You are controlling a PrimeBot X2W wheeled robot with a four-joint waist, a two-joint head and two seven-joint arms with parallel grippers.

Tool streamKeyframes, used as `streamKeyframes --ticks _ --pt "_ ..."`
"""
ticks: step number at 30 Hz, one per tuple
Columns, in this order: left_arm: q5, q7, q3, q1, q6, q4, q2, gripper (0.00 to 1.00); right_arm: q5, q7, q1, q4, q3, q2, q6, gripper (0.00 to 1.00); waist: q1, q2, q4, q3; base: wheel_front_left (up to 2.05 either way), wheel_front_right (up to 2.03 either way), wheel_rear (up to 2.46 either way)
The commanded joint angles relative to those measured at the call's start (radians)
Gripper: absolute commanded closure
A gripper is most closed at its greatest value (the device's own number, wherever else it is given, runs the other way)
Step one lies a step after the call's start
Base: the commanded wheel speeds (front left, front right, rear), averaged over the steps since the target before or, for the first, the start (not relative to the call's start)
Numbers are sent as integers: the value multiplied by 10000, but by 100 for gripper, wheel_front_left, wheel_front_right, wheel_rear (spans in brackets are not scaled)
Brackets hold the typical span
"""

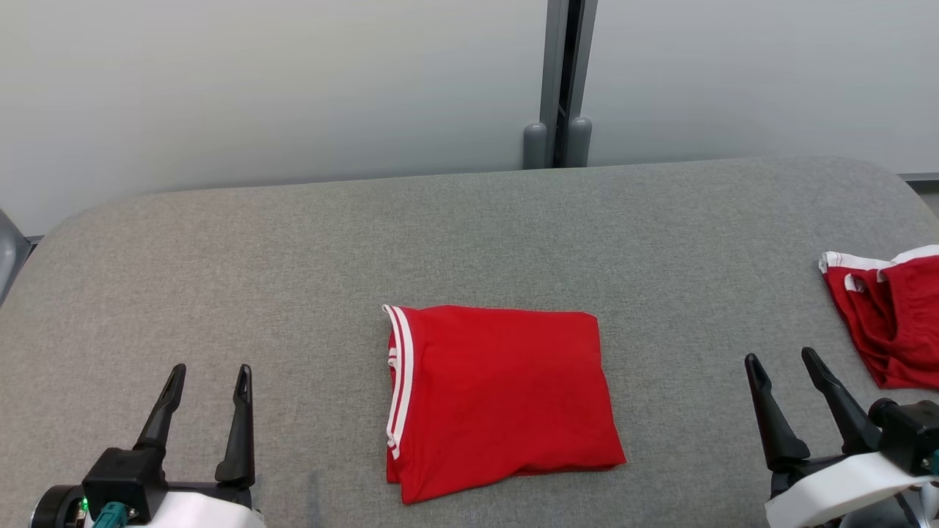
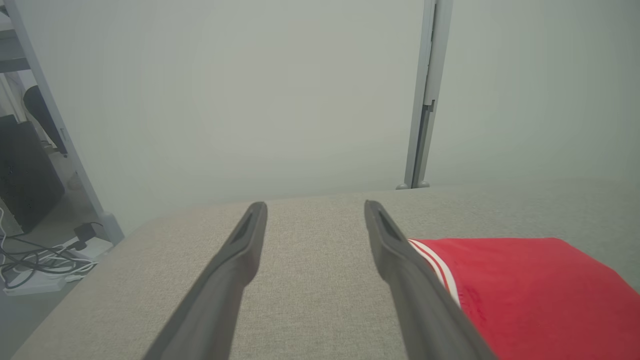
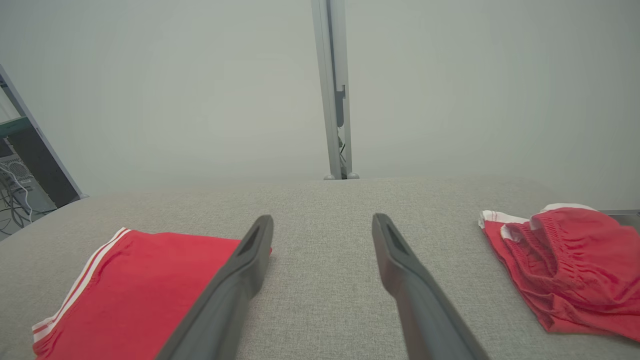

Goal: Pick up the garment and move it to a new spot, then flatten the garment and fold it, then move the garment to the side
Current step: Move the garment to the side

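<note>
A red garment (image 1: 499, 396) with white stripes along its left edge lies folded into a rectangle at the middle of the grey table (image 1: 469, 235). In the left wrist view the garment (image 2: 530, 295) lies to the right of my fingers, and in the right wrist view the garment (image 3: 130, 295) lies at the lower left. My left gripper (image 1: 210, 375) hovers open near the front left, well apart from the cloth. Over at the front right, my right gripper (image 1: 783, 361) is open too, with nothing between its fingers.
A second red garment (image 1: 891, 315) with white trim lies crumpled at the table's right edge, also in the right wrist view (image 3: 565, 265). A pale wall with a grey post (image 1: 561, 81) stands behind the table. Cables (image 2: 35, 260) lie on the floor beyond the left end.
</note>
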Motion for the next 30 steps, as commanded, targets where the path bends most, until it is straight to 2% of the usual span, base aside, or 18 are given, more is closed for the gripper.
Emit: streamKeyframes --ticks 1,16,21,25,30 --pt "-45 8 0 -90 43 -13 74 0 -84 63 34 -44 -45 -13 -5 0 0 0 6 9 0 0 0" --pt "-110 -76 -49 -178 134 44 130 0 -64 46 45 -19 -53 29 -5 0 0 0 60 10 0 0 0" --pt "-133 -108 -55 -421 82 -44 176 0 -174 85 -368 41 -44 -26 -5 0 0 0 237 323 0 0 0" --pt "-157 -190 -86 -785 12 -76 143 0 -172 134 -1020 361 303 -66 -5 0 0 0 469 913 0 0 0" --pt "-230 -396 -204 -1412 -139 178 36 0 75 143 -2051 1653 1323 -41 -5 0 0 0 876 1596 0 0 0"
